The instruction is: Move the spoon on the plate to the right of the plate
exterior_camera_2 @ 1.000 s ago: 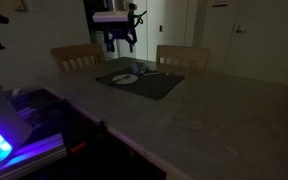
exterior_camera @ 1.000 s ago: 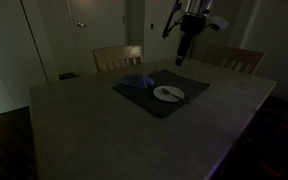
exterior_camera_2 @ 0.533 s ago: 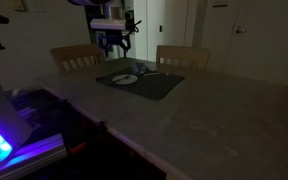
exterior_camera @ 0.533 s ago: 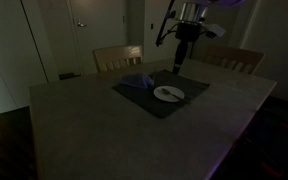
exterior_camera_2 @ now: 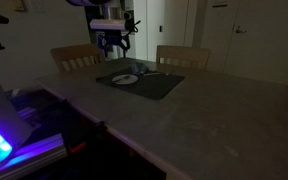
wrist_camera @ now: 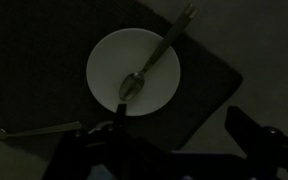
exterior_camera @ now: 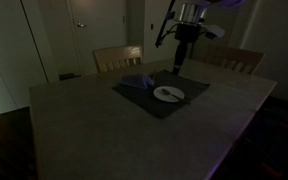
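Note:
A white plate (wrist_camera: 134,68) lies on a dark placemat (wrist_camera: 209,75), with a metal spoon (wrist_camera: 149,68) across it; the spoon's bowl is near the plate's middle and its handle reaches over the rim. The plate also shows in both exterior views (exterior_camera: 168,94) (exterior_camera_2: 125,78). My gripper (wrist_camera: 179,135) hangs well above the plate, open and empty, with its dark fingers (wrist_camera: 246,130) wide apart. It shows above the placemat's far side in both exterior views (exterior_camera: 178,62) (exterior_camera_2: 115,45).
A second utensil (wrist_camera: 34,131) lies on the placemat. A bluish cloth (exterior_camera: 136,83) lies on the placemat beside the plate. Two wooden chairs (exterior_camera: 117,57) (exterior_camera: 234,58) stand behind the table. The room is dark.
Over the last second my gripper shifted slightly sideways above the placemat, then held still. The plate and spoon have not moved.

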`<action>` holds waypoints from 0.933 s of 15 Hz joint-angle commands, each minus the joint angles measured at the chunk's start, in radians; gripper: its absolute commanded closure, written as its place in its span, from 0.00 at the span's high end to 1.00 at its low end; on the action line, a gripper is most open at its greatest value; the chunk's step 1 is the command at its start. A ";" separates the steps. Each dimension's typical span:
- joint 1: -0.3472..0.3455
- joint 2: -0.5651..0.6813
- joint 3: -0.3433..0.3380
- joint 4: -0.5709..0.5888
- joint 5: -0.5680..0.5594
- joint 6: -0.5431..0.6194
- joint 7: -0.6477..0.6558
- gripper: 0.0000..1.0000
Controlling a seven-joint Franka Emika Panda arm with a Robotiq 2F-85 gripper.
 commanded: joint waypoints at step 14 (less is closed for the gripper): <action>-0.027 0.236 0.027 0.137 -0.193 -0.036 0.069 1.00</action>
